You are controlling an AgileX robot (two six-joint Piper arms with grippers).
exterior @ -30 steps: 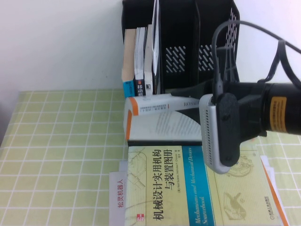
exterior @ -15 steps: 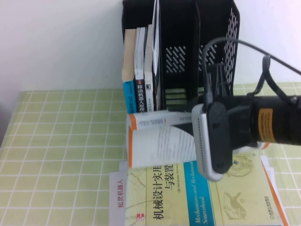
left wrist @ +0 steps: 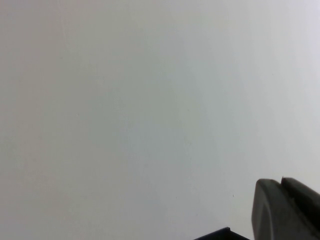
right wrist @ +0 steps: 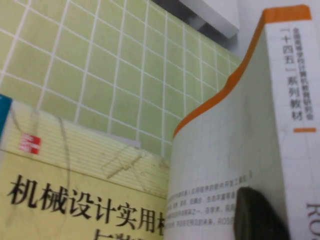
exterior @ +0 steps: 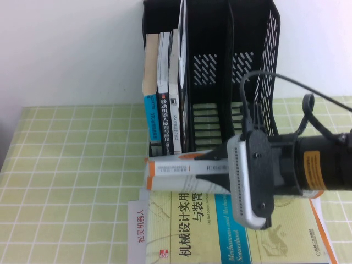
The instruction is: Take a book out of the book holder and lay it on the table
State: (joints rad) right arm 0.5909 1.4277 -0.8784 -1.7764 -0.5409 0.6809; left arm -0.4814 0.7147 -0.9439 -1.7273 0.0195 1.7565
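On the white and orange book (right wrist: 240, 150), "十四五" and "系列教材" are printed along the spine, with "RO" below. "机械设计实用机构与装置图册" is read on the yellow and blue book (exterior: 187, 231). "松灵机器人" is printed in red on a white sheet (exterior: 138, 234). "移动机器人原理" is seen on a spine (exterior: 163, 118) in the rack (exterior: 220, 66).
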